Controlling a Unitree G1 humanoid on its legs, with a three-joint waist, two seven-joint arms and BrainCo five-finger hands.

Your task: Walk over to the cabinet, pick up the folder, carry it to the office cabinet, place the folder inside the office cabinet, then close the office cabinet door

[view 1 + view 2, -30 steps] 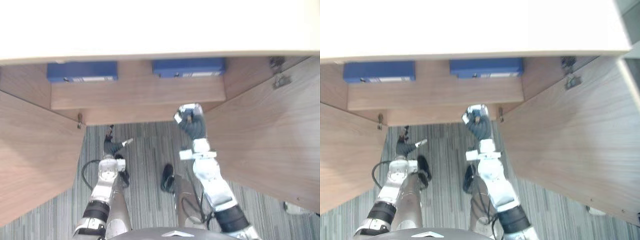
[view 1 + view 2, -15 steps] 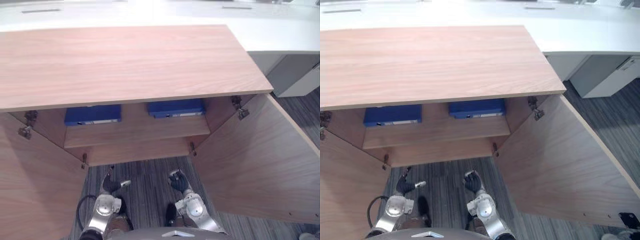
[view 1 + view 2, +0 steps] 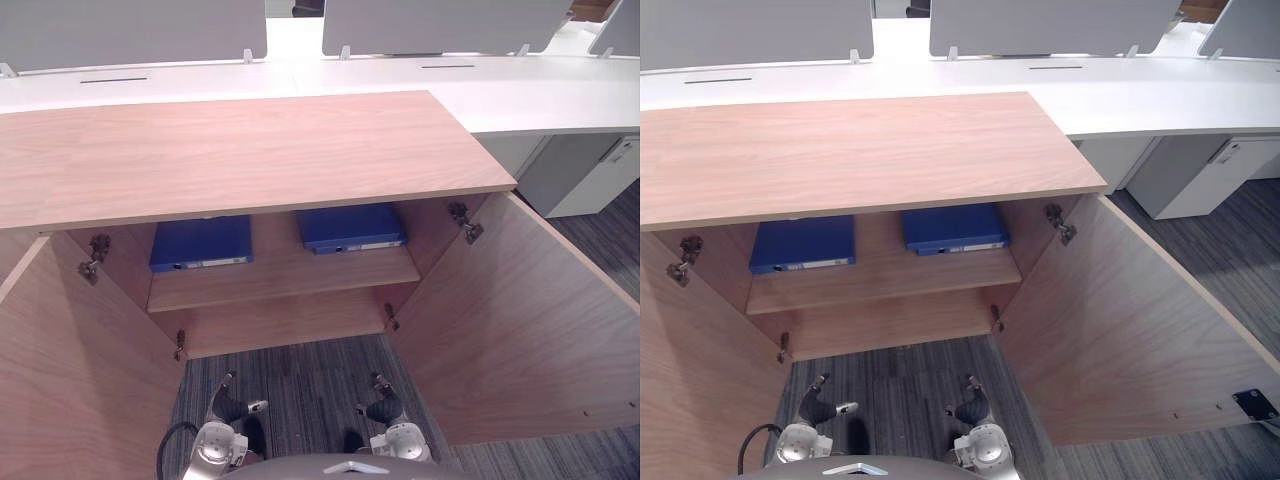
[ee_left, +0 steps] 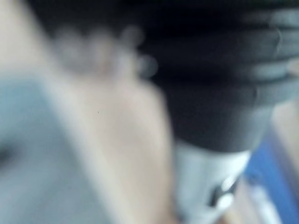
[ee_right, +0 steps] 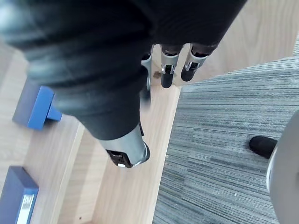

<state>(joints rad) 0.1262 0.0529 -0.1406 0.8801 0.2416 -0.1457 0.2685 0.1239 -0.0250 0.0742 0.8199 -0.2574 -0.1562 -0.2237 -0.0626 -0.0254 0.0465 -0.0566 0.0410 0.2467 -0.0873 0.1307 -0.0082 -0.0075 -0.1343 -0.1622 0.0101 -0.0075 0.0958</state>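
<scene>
Both doors of the office cabinet (image 3: 240, 150) stand wide open, and there are three blue folders lying flat on the shelf (image 3: 285, 283) inside: one on the left and (image 3: 202, 244), apart from it, two stacked a little offset on the right. Which one is the task's folder, I can't tell, but neither hand has it. The left hand (image 3: 232, 405) hangs low over the carpet (image 3: 300, 380), relaxed and empty. The right hand (image 5: 175, 65) is low too, with its fingers (image 5: 167, 78) loose and straight and nothing in them. So placing looks done, and the closing is what's left. Here's the danger: both hands sit right in the opening between the left door (image 3: 80, 380) and the right door (image 3: 510, 320). Swing either one from here and it could come in against the robot's own arm and stop short. The right door is flung far out, so a push near its hinge (image 3: 460, 218) would barely move it. A hard shove could bounce it back open.
</scene>
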